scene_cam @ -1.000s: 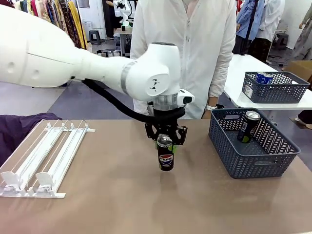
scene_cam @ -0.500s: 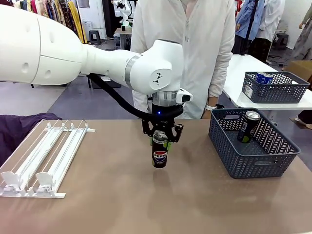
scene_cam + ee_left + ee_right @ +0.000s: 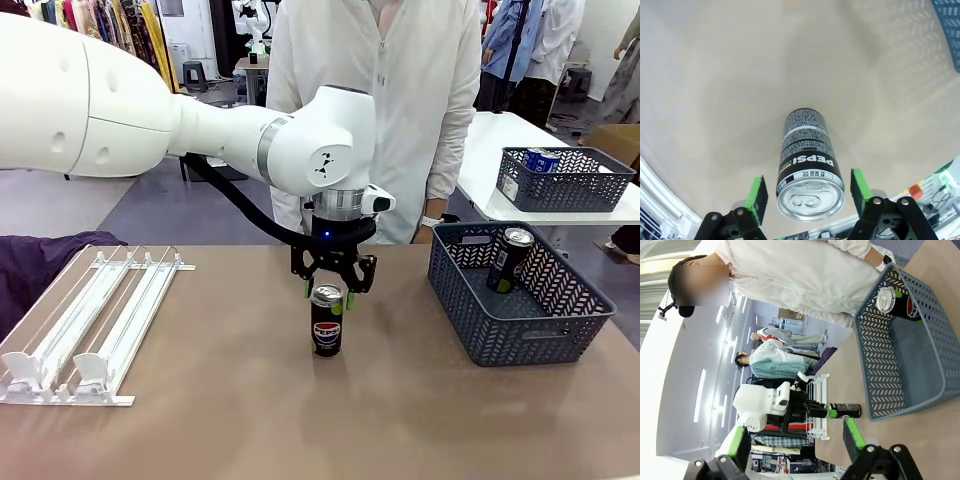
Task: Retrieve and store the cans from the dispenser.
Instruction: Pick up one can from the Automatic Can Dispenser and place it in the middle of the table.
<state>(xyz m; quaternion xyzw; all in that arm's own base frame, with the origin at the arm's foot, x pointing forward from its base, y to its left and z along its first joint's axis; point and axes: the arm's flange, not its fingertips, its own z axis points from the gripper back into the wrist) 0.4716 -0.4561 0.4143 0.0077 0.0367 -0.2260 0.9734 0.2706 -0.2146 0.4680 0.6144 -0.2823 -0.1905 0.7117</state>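
Note:
A black Pepsi can (image 3: pixel 327 328) with a silver top stands upright on the brown table near the middle. My left gripper (image 3: pixel 328 291) hangs over its top, open, a green pad on either side. In the left wrist view the can (image 3: pixel 809 165) sits between the pads (image 3: pixel 758 197) with a gap on both sides. The white wire dispenser (image 3: pixel 95 318) lies flat at the table's left with no can in its lanes. A second black and green can (image 3: pixel 509 258) leans inside the dark grey mesh basket (image 3: pixel 520 335) at the right. My right gripper (image 3: pixel 796 437) is open and holds nothing.
A person in a white shirt (image 3: pixel 375 110) stands at the far edge behind the can. A purple cloth (image 3: pixel 35 268) lies at the far left. Another grey basket (image 3: pixel 565 185) with blue cans sits on a white table behind.
My left gripper moved the can a little to the left, set it on the table and opened its jaws. The can now stands free.

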